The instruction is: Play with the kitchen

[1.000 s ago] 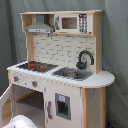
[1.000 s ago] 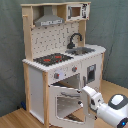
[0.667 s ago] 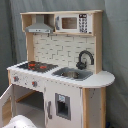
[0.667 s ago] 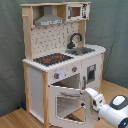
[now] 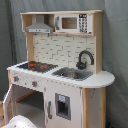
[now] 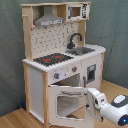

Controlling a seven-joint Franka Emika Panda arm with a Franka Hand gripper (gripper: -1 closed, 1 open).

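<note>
The kitchen is a tall toy of pale wood and white panels, seen in both exterior views. It has a black-red hob, a grey hood, a black tap and a sink. Its windowed oven door is swung open on a side hinge. My gripper is at the door's free edge, at about window height. The white arm reaches in from the second exterior view's lower right.
A toy microwave sits on the top shelf. A narrow cupboard door with a small window is closed under the sink. A dark curtain hangs behind. The floor is wooden.
The arm has shifted slightly by the door's edge, and the oven door has swung partway toward closed.
</note>
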